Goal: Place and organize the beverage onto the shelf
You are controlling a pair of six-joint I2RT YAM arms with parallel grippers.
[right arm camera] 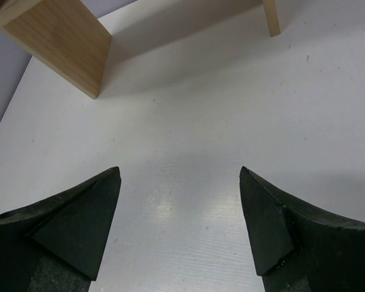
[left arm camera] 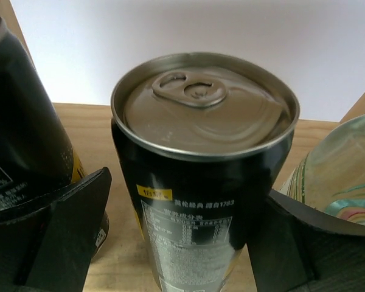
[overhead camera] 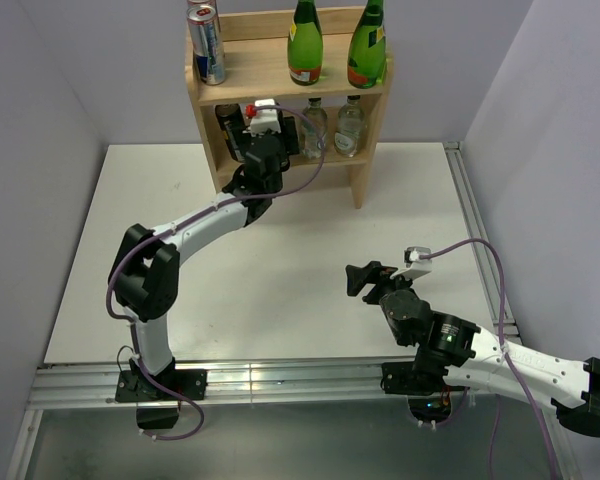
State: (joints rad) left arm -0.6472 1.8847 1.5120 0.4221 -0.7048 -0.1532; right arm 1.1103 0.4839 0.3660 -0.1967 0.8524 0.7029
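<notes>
Black can (left arm camera: 201,182) stands on the lower tier of the shelf (overhead camera: 265,65), flanked closely by the left end effector (left arm camera: 182,191); whether it pinches, I cannot tell. Right end effector (right arm camera: 179,182) hangs spread over the counter (right arm camera: 188,115).

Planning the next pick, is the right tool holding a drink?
No, the right tool is open with only white table showing between its fingers.

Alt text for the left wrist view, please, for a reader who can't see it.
A black drink can with a silver pull-tab lid stands on the wooden shelf between the open black fingers of the left gripper. Another dark can stands at picture left and a clear glass bottle at picture right.
</notes>
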